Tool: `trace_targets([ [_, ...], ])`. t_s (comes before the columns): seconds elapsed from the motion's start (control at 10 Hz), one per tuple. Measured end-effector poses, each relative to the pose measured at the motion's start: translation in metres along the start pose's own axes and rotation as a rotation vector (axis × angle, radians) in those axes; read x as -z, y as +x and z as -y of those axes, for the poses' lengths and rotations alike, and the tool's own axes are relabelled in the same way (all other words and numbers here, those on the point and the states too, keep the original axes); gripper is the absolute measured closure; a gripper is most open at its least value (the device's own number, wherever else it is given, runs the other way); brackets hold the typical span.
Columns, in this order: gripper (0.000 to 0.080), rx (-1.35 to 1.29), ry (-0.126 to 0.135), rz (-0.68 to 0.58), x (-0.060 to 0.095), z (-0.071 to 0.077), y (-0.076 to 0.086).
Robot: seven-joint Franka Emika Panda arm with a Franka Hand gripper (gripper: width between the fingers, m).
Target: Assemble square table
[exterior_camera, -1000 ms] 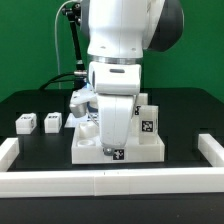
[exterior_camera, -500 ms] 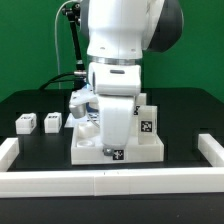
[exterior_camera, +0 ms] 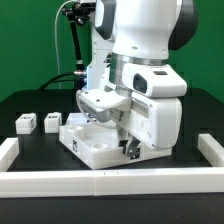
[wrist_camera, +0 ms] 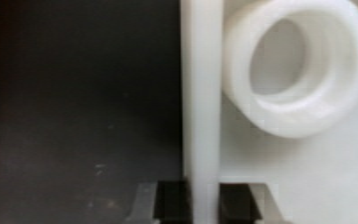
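Two dark fingers (wrist_camera: 163, 200) of the gripper (wrist_camera: 201, 200) pinch the thin side wall of the tabletop (exterior_camera: 95, 145), which sits askew in the middle. That hold looks small, so the tabletop might slip, twist, or bump the little legs (exterior_camera: 52, 121) nearby.

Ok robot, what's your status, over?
Pincer shut on the tabletop, gripping its thin wall. It sits on the black table. Two loose legs apart, exterior view's left, not in the way.
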State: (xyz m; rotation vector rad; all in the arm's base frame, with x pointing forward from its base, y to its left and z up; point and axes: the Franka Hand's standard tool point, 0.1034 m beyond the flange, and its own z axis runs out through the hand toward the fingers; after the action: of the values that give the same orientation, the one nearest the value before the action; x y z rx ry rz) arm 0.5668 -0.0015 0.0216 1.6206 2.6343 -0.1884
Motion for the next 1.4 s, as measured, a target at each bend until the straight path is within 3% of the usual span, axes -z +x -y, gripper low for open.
trace_targets([
  [0.3,0.0739,0.136,0.009,0.014,-0.001,0.002,-0.004],
  [0.7,0.0739,0.502,0.067,0.036,0.008,-0.014,0.023],
  [1.1,0.0739,0.515,0.069,0.032,0.003,-0.01,0.019],
  [1.3,0.0739,0.565,0.121,0.008,0.006,-0.009,0.031],
  [1.4,0.0739,0.605,0.127,0.002,0.01,-0.013,0.036],
])
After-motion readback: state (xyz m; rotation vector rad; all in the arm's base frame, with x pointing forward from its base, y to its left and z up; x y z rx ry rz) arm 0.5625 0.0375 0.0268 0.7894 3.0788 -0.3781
